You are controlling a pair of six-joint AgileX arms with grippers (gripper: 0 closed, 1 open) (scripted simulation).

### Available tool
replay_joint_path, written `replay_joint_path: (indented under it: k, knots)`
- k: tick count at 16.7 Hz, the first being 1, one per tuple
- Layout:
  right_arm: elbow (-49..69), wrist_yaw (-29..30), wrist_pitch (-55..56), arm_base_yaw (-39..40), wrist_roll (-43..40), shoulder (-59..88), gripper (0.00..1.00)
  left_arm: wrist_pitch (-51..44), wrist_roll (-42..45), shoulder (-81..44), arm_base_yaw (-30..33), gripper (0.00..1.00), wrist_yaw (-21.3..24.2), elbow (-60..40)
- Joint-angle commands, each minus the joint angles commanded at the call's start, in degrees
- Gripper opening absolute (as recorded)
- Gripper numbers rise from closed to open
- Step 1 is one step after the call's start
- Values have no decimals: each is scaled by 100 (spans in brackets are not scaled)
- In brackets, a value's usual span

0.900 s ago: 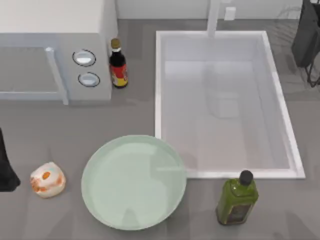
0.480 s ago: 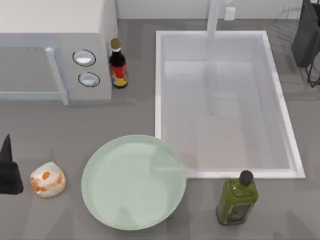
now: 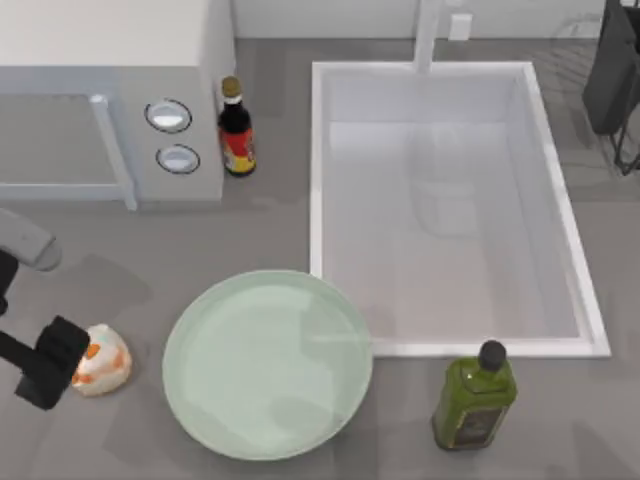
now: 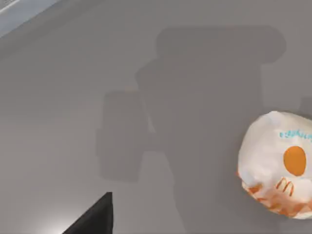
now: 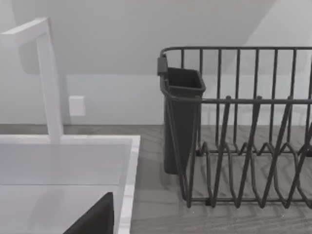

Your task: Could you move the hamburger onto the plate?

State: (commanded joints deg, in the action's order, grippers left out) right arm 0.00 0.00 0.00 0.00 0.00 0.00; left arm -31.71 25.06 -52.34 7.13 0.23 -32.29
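L claw [image 3: 48, 362] sits at the counter's left edge, near the front, dark body overlapping the left side of the burger [image 3: 100, 359] from above. Can't tell if its fingers are apart or together. In the L wrist view the burger [image 4: 279, 164] lies on bare grey counter [image 4: 73, 97], white wrapper w/ orange disc and orange-red print, the claw's shadow beside it.

Burger is just left of the plate [image 3: 268, 364], not touching it. Plate is at the front edge, left of center, its far rim close to the sink's [image 3: 452, 208] front-left corner.

Green bottle [image 3: 474, 397] stands upright at the front edge, right of the plate, just before the sink rim. Dark sauce bottle [image 3: 236, 129] stands upright toward the back, between the microwave [image 3: 110, 100] and the sink.

R arm [image 3: 612, 70] is out of the top view; its wrist view looks at the dish rack [image 5: 239, 131], faucet [image 5: 48, 78] and sink corner.
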Motion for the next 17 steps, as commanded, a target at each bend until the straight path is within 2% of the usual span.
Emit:
replay_joint_path:
  k: [4, 8, 12, 17]
  knots:
    - [0, 0, 0, 0, 0, 0, 100, -1125, 962, -2334, 267, 100, 25, -1312]
    - [0, 0, 0, 0, 0, 0, 100, -1944, 1673, -3809, 464, 100, 8, -2352]
    - [0, 0, 0, 0, 0, 0, 100, -2319, 1984, -4367, 538, 100, -16, -2863]
    - [0, 0, 0, 0, 0, 0, 100, -2317, 1987, -4363, 511, 100, -17, -2864]
